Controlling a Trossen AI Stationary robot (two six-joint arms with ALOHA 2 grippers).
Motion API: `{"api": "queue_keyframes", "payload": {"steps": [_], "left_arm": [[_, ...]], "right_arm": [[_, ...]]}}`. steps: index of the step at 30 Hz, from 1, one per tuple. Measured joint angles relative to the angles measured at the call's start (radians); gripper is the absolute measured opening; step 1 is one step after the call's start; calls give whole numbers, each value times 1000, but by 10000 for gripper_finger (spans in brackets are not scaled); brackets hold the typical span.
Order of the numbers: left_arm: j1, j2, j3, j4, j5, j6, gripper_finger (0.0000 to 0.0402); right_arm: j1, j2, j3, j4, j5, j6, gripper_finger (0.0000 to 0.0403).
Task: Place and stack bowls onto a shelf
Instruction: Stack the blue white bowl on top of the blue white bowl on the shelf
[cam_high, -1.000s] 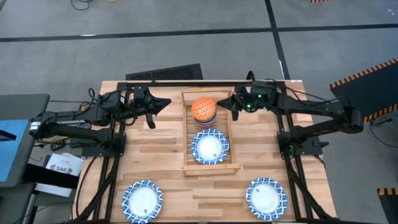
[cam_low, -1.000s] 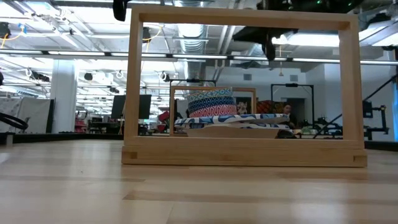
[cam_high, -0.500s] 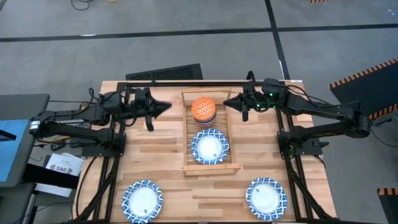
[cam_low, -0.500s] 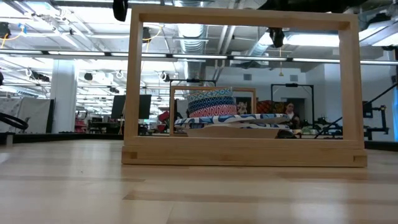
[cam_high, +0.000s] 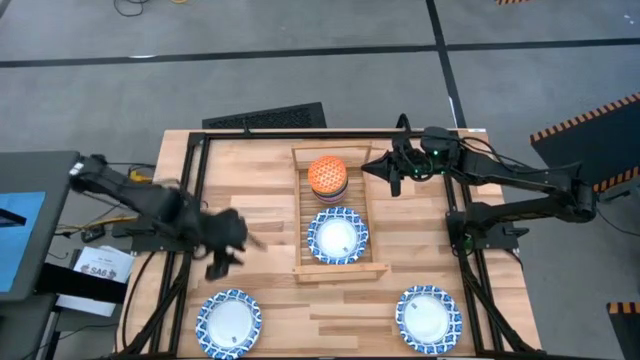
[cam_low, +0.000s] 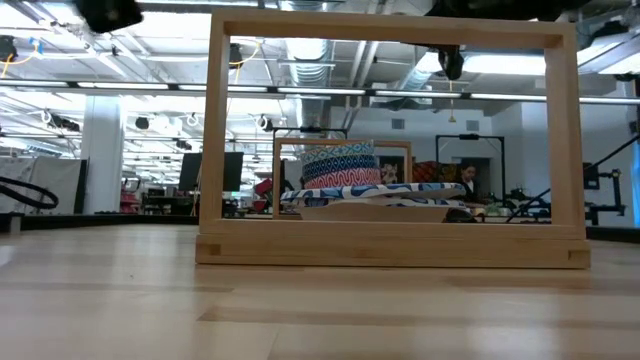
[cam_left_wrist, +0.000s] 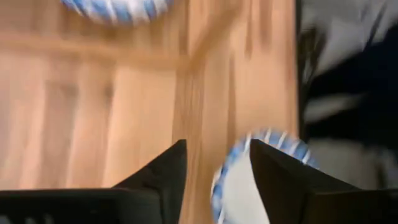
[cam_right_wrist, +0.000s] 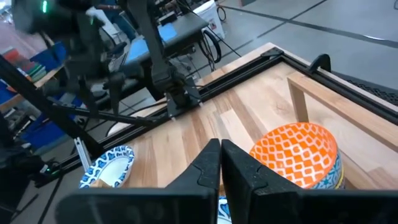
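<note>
The shelf (cam_high: 300, 215) lies at the table's middle. At its far end an orange bowl (cam_high: 327, 174) tops a stack of deep bowls; nearer lies a wide blue-and-white bowl (cam_high: 337, 237). Two more wide bowls rest on the table, near left (cam_high: 229, 322) and near right (cam_high: 429, 316). My left gripper (cam_left_wrist: 214, 146) is open over the planks left of the shelf, above and just short of a wide bowl (cam_left_wrist: 249, 186). My right gripper (cam_high: 372, 167) hovers shut just right of the orange bowl (cam_right_wrist: 298, 152), above the shelf's right rail.
The shelf's near end frame (cam_low: 390, 140) stands upright, with the stacked bowls (cam_low: 340, 170) seen through it. A black frame (cam_high: 190, 190) runs along the table's far and side edges. Bare planks lie between the shelf and the two near bowls.
My left arm has swung fast from beside the shelf's far left toward the table's near edge, ending above the planks near the near-left wide bowl. My right gripper has drawn back a little toward the right and risen slightly. The bowls have stayed put.
</note>
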Motion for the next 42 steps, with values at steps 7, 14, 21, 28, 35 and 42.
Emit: {"api": "queue_keyframes", "payload": {"steps": [7,14,21,28,35,42], "left_arm": [[-180,174,-137,58,40,-28,202],[-216,299,-228,221,78,-27,206],[-216,397,-256,288,165,-26,206],[-218,477,-266,311,216,-22,201],[-204,421,-261,302,276,-8,34],[-109,166,-259,202,364,-87,2]], "right_arm": [[0,0,0,-10,1,8,30],[0,1,0,-45,2,9,32],[0,1,0,-53,5,6,30],[0,1,0,-64,7,1,32],[0,1,0,-68,7,-2,30],[0,1,0,-83,7,-20,32]]}}
